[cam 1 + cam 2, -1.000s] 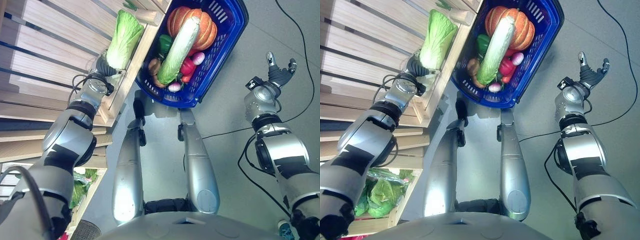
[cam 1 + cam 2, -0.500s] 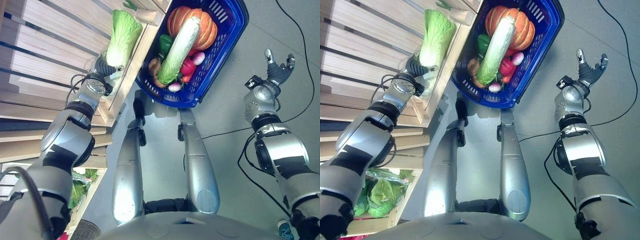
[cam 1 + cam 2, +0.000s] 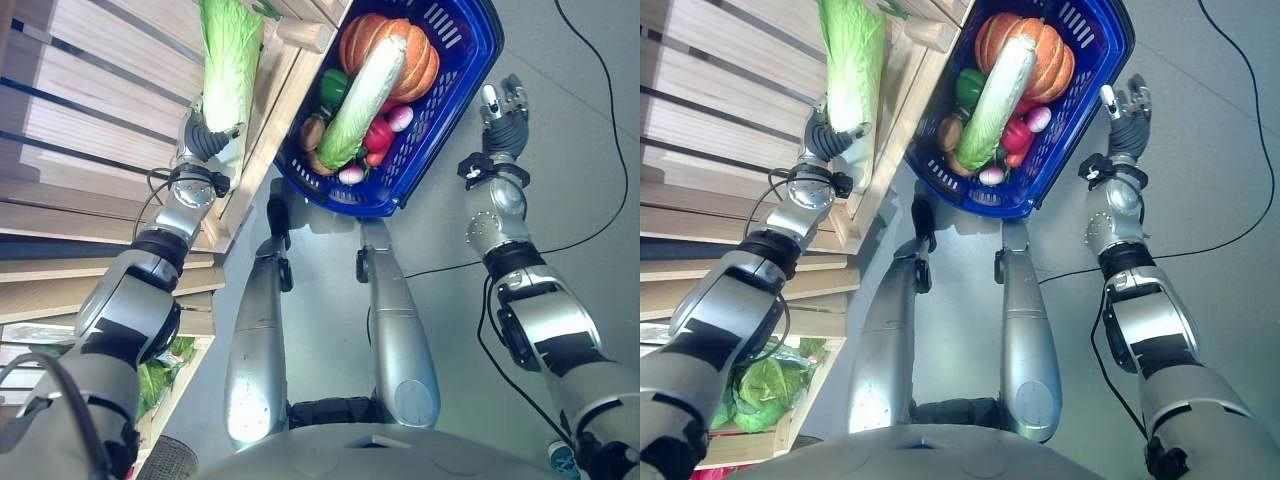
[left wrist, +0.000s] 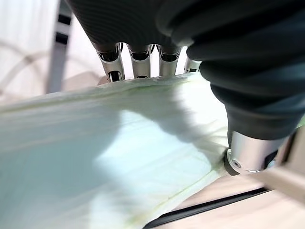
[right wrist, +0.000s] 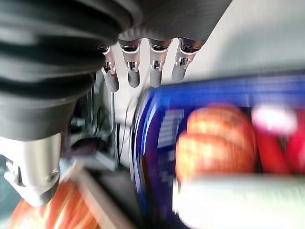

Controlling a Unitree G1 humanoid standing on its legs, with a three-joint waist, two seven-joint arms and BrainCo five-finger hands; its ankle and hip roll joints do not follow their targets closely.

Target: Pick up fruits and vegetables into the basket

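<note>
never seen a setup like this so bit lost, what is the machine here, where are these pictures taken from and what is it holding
This is a humanoid robot with two silver-grey arms, looking down at its own work. The two wide pictures come from a stereo camera on its head; the two close ones come from cameras on its wrists.

Its left hand has its fingers curled round the pale stem end of a long green napa cabbage, held over a pale wooden slatted shelf. The left wrist view shows the cabbage's pale leaves right up against the fingers.

On the grey floor stands a blue plastic basket. In it lie an orange pumpkin, another long pale cabbage and smaller red and green vegetables.

Its right hand is open and holds nothing, beside the basket's rim.
</note>
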